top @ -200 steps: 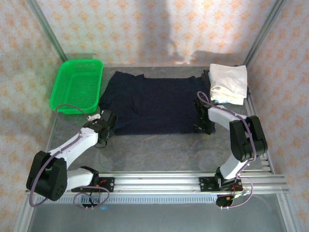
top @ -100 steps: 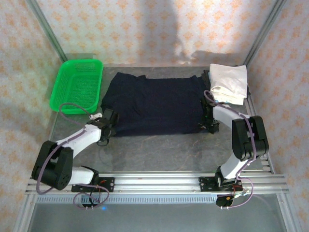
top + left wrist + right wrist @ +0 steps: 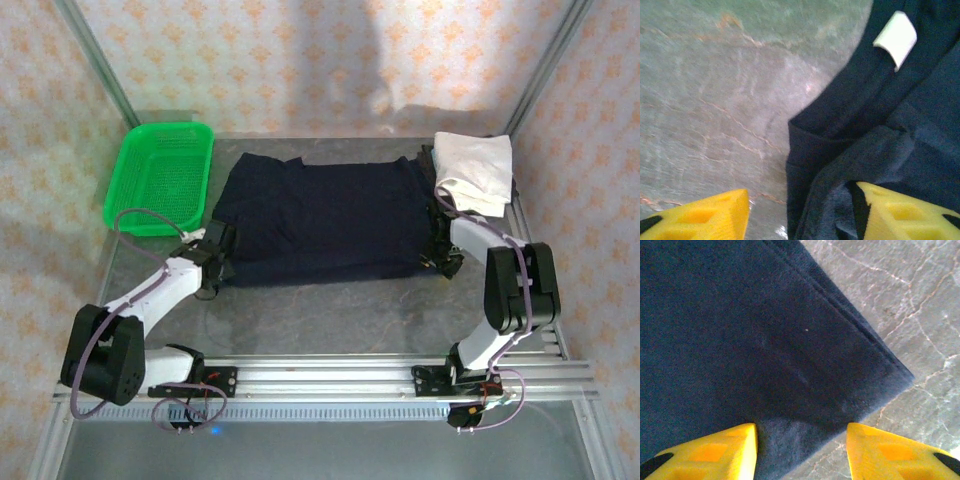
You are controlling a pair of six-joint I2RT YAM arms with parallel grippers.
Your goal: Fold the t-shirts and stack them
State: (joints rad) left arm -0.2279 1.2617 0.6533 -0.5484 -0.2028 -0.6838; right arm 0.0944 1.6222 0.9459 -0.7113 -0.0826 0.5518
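Two grippers, both jaws apart: L gripper (image 3: 800, 200) straddles near-left edge of navy t-shirt (image 3: 320, 215), R gripper (image 3: 801, 435) its near-right corner — white t-shirt (image 3: 473, 170) folded, far right.

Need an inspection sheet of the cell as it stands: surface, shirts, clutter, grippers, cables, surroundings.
Surface: grey marbled table, no spills seen.
Job's things: navy t-shirt spread flat mid-table, collar tag showing; white t-shirt folded at the far right corner.
Clutter: green basket, far left, empty.
Grippers: left gripper open at the navy shirt's near left edge; right gripper open over its near right corner.
Cables: purple cable loops off the left arm near the basket.
Surroundings: patterned walls; aluminium rail at the near edge.
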